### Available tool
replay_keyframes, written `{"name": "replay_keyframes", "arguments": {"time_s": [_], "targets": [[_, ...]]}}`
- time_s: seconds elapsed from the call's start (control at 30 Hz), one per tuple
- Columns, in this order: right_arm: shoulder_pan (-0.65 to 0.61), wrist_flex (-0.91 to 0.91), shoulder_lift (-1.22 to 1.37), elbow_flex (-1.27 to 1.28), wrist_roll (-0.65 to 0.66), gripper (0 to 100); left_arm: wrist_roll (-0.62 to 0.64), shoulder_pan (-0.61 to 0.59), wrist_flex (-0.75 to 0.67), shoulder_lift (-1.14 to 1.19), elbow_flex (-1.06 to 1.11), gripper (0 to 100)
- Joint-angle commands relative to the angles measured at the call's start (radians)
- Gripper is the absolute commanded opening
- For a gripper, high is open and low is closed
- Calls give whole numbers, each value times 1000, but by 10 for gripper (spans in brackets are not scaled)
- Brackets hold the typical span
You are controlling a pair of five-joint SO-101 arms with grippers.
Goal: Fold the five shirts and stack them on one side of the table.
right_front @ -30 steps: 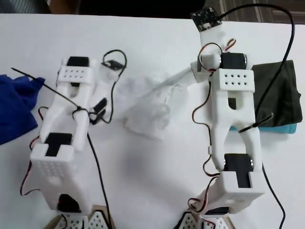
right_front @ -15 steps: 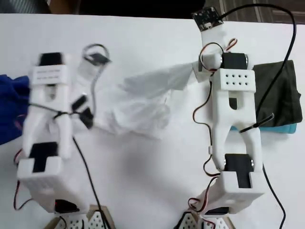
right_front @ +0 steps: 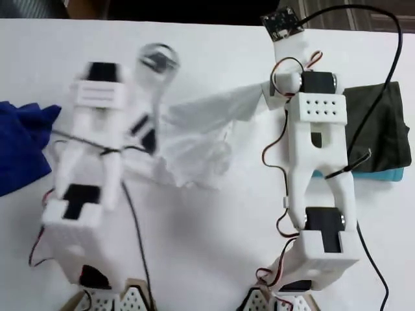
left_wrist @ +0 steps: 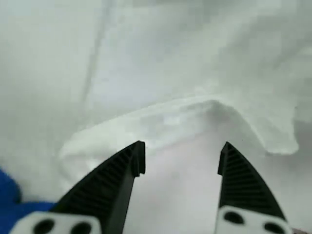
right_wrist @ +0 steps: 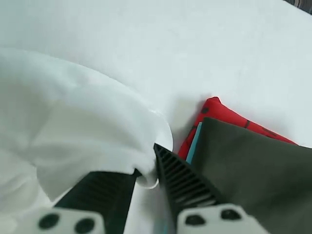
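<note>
While the right pincer is clamping an edge of the white shirt, the left pincer is hovering, jaws apart, over its rumpled fabric on the bench.

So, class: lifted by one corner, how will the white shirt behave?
Probably floppy: the white shirt drapes in wrinkles from the pinch of the right gripper. Likely light too, since that one small pinch holds a corner stretched out.

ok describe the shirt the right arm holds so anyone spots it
Start at the middle of the table. A crumpled shirt lies there, one edge in the right tool. It is white; the loose shirt is blue, the folded stack dark.
</note>
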Motion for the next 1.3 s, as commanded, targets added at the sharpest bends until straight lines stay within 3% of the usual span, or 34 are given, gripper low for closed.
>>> {"name": "replay_keyframes", "arguments": {"time_s": [0.0,0.13,0.27,0.53,0.8,0.93,1.03,1.27], "targets": [[7,-19,-5,-12,5,20,9,97,17,54,-36,264],[7,-21,-5,-12,5,20,3,89,21,106,-35,264],[13,-22,-5,-17,6,20,-15,9,112,123,-25,263],[15,-16,-2,-55,6,20,-166,-127,110,66,263,256],[12,-16,1,-54,5,20,-175,-89,112,-161,203,204],[10,-16,2,-54,5,20,-295,-9,109,-215,196,255],[13,-16,2,-54,5,20,-276,26,63,-201,199,273],[15,-16,2,-55,5,20,-15,103,-21,-141,199,271]]}}
